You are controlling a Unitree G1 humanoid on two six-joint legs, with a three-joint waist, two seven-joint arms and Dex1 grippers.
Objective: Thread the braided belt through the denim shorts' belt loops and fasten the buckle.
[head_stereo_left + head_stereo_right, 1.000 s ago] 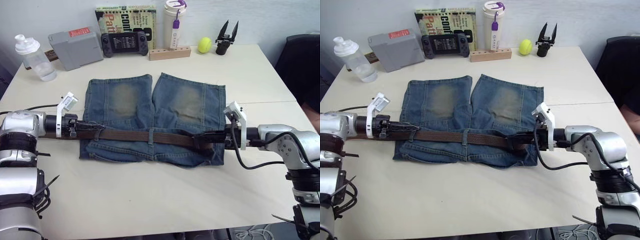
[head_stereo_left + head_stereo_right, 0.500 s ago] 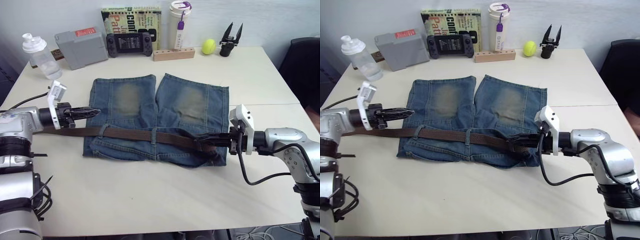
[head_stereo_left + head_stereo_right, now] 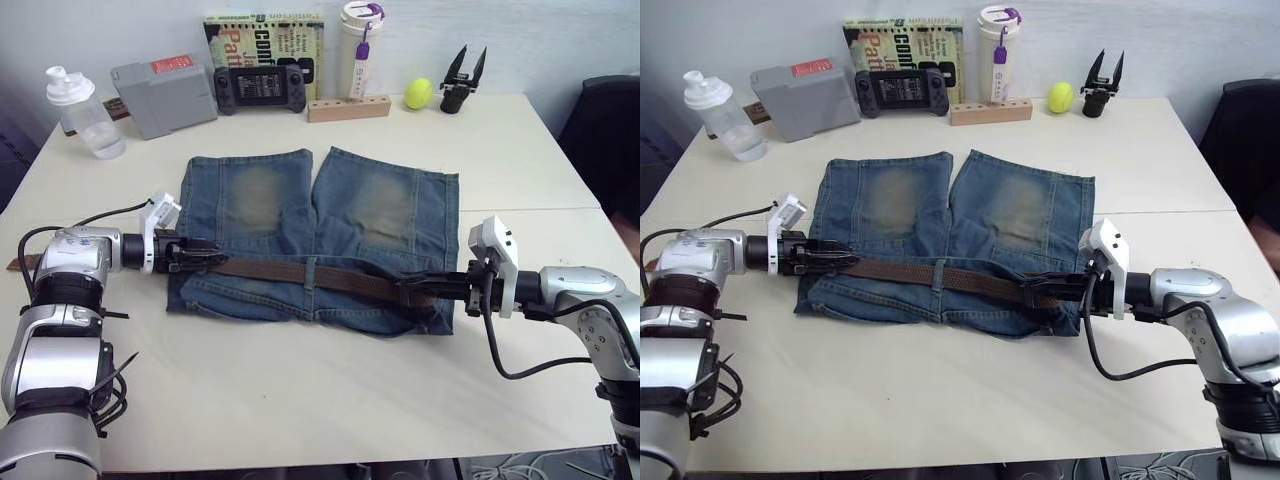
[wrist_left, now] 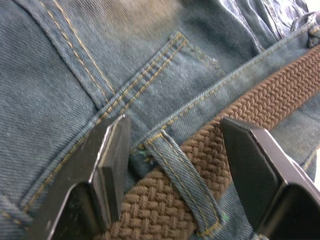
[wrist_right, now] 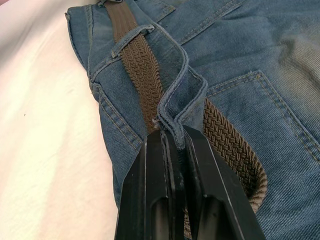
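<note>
Back down at the waistband, the left gripper straddles the braided belt and a belt loop, fingers apart, likely to feed the strap. It runs crosswise along the denim shorts. The right gripper pinches a waistband fold, steadying it.

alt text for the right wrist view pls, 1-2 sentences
The right gripper is shut on a raised fold of the denim shorts at the waistband. The braided belt runs beside the pinch, passing under a belt loop farther along.
</note>
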